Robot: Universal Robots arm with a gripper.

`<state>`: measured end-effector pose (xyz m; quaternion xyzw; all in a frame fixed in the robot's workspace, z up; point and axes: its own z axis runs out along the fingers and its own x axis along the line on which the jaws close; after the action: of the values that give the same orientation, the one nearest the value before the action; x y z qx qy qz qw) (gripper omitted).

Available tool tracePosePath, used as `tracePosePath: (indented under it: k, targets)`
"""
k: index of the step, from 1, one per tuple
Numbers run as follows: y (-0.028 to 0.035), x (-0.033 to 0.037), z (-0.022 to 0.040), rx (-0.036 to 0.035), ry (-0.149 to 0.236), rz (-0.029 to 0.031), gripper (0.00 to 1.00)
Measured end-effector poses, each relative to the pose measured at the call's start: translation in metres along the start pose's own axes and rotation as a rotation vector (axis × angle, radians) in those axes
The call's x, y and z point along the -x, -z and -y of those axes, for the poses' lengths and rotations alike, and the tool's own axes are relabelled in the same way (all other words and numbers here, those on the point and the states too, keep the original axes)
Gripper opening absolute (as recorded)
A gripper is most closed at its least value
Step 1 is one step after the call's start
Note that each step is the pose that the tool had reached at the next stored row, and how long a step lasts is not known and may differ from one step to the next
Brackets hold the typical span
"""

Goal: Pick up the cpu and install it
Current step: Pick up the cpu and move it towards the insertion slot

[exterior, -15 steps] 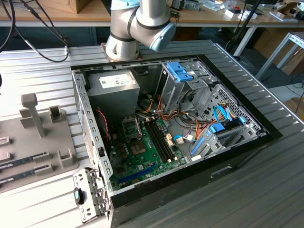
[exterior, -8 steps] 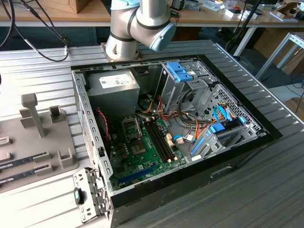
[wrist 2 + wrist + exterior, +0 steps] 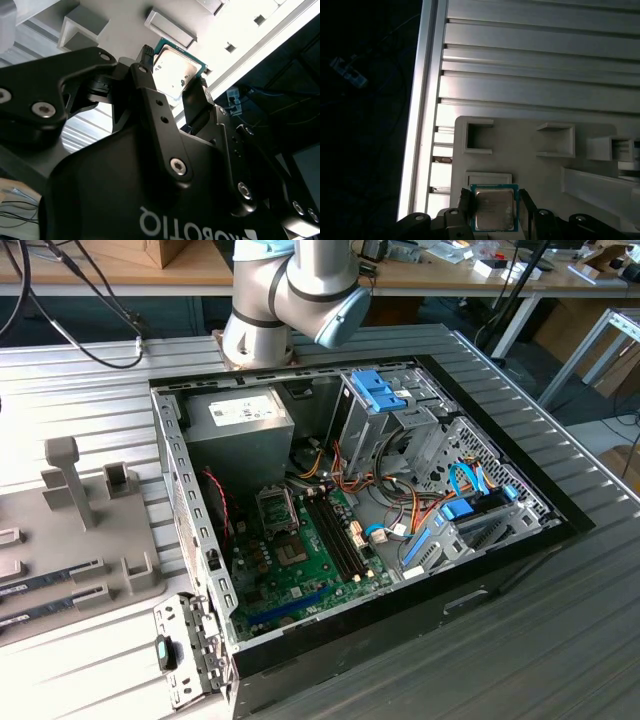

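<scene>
In both wrist views, a narrow grip: the gripper [image 3: 495, 209] drawn in on the cpu [image 3: 179, 75], with one black fingertip [image 3: 465, 201] against each of two opposite sides. Silvery-grey top turned toward the first wrist view's camera, thin green border around it. Beneath it, a pale grey holder plate [image 3: 520, 150] with shallow square recesses, lying on the ribbed aluminium table [image 3: 530, 60]. Positioned near a corner of the plate, close to the plate edge alongside the table's outer edge, just beside a raised rectangular frame [image 3: 488, 178] (lifted clear of the plate).

In the exterior view, the arm [image 3: 290, 290] standing at the table's far edge, behind an open computer case [image 3: 500, 562] lying on the table's middle. Inside the case: a green motherboard [image 3: 300, 555], its black socket frame [image 3: 277, 508] near the board edge toward the grey power supply box [image 3: 240, 420]. Holder plate at the exterior view's left, apart from the case.
</scene>
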<state>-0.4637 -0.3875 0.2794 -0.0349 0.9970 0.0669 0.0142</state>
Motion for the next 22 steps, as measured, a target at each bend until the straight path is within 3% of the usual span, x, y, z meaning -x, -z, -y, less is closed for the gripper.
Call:
tracePosePath:
  k: [22]
  targets:
    - [0.0109, 0.0003, -0.0015, 0.0182, -0.001, 0.0014, 0.47]
